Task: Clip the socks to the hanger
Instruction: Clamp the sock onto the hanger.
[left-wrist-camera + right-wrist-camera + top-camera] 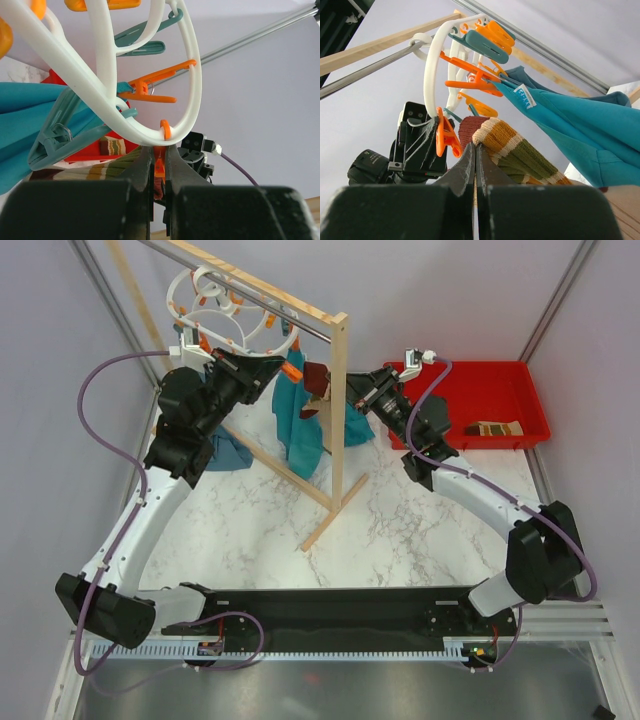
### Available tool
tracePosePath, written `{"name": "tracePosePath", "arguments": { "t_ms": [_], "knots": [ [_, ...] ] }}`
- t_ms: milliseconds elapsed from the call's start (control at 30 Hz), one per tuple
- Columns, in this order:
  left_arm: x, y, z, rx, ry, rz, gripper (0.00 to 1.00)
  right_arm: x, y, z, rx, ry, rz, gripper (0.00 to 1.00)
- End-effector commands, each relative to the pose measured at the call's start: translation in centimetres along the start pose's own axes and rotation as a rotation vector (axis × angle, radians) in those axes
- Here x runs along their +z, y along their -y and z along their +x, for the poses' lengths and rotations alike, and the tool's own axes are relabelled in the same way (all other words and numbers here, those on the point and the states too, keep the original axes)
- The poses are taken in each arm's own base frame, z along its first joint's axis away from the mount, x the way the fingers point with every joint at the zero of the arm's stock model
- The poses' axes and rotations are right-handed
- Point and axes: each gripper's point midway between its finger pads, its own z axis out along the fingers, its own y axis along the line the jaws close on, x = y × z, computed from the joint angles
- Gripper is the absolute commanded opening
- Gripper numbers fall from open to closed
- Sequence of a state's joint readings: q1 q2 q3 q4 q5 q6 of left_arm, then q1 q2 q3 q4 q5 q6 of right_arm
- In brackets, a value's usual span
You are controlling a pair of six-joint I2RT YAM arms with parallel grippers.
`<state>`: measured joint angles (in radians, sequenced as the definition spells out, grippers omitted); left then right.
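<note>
The white hanger [215,310] hangs from the rail at the back left, with several orange clips. My left gripper [290,370] is shut on one orange clip [160,167] under the hanger's ring [192,75]. My right gripper [335,390] is shut on the edge of a striped sock [520,150] and holds it up right beside that clip [445,137]. The sock [317,385] also shows in the left wrist view [75,172]. Whether it sits inside the clip cannot be told. A second striped sock [495,428] lies in the red tray [520,365].
A wooden rack with a post [340,410] and a metal rail [250,295] stands between the arms. Teal cloths [295,425] hang from it next to both grippers. The red tray is at the back right, against the wall.
</note>
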<state>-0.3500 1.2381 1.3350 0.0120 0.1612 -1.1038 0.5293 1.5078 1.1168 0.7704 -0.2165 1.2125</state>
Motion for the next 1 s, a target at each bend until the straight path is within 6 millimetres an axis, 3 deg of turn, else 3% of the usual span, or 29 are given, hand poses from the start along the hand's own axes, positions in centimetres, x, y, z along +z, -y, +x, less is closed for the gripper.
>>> {"name": "tracePosePath", "arguments": {
  "t_ms": [0, 967],
  "knots": [
    [0.2, 0.5, 0.3, -0.035, -0.016, 0.033, 0.02, 0.4, -3.3, -0.6, 0.003, 0.010, -0.106, 0.00],
    [1.0, -0.8, 0.9, -0.041, -0.031, 0.005, 0.02, 1.0, -4.5, 0.0, 0.047, -0.006, -0.152, 0.00]
  ]
}}
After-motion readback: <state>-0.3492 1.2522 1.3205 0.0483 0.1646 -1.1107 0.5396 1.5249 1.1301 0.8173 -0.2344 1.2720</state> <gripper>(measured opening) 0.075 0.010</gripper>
